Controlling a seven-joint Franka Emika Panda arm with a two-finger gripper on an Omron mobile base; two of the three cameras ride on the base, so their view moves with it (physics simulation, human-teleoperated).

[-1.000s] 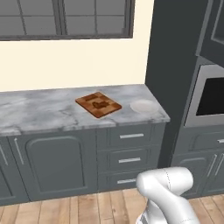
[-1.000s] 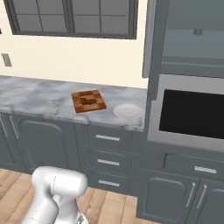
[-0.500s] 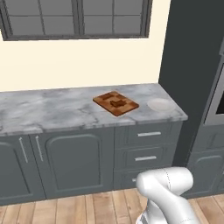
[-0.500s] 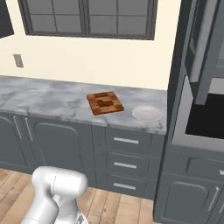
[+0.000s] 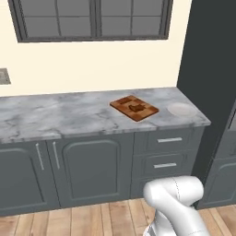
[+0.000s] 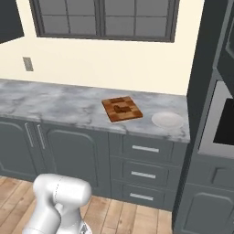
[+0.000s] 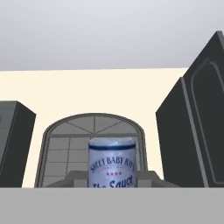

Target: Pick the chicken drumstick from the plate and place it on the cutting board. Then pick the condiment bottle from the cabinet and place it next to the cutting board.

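Carrying the bottle (image 7: 112, 162) clamped in my hand, drumstick (image 5: 136, 108) already on the board (image 5: 134, 107), I should set it upright on the counter (image 5: 69, 113) just beside that board.

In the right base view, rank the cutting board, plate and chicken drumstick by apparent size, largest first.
1. cutting board
2. plate, clearly smaller in area
3. chicken drumstick, by far the smallest, lying on the board
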